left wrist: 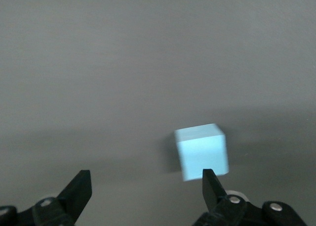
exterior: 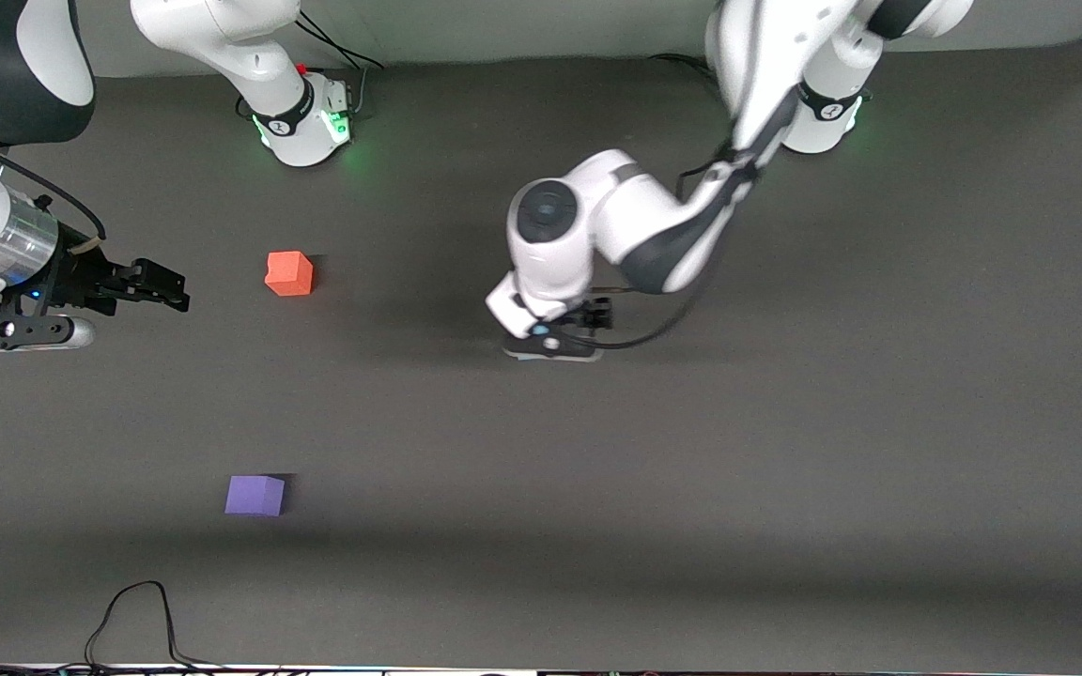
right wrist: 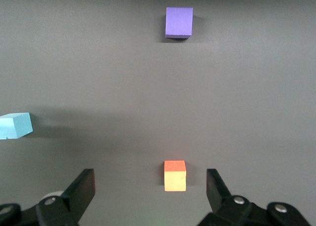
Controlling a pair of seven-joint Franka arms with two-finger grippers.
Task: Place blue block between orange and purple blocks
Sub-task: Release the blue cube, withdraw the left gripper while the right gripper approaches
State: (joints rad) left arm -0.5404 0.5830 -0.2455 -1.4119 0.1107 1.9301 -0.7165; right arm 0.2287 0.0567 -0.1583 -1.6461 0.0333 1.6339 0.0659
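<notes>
Nearest the front camera lies a loose black cable (exterior: 132, 620) at the table's edge; farther from it sits the purple block (exterior: 255, 495), a matte violet cube with crisp edges, resting flat on the dark grey, felt-like table mat (exterior: 785, 469); the orange block (exterior: 289, 273), the same shape and dull finish, sits farther from the camera than the purple one and well apart from it, both toward the right arm's end of the table. No writing shows on any cube.

Between the two arms' ends, the left gripper (exterior: 567, 330) hangs well above the mat, its black fingers spread wide; in the left wrist view the blue block (left wrist: 201, 152), a pale sky-blue foam-like cube, rests on the mat well below the fingertips, though it appears close to one of them; in the front view the arm hides the block.

At the right arm's end, the right gripper (exterior: 161, 285) waits in the air beside the orange block, fingers parted; its wrist view shows the orange block between them on the mat.
</notes>
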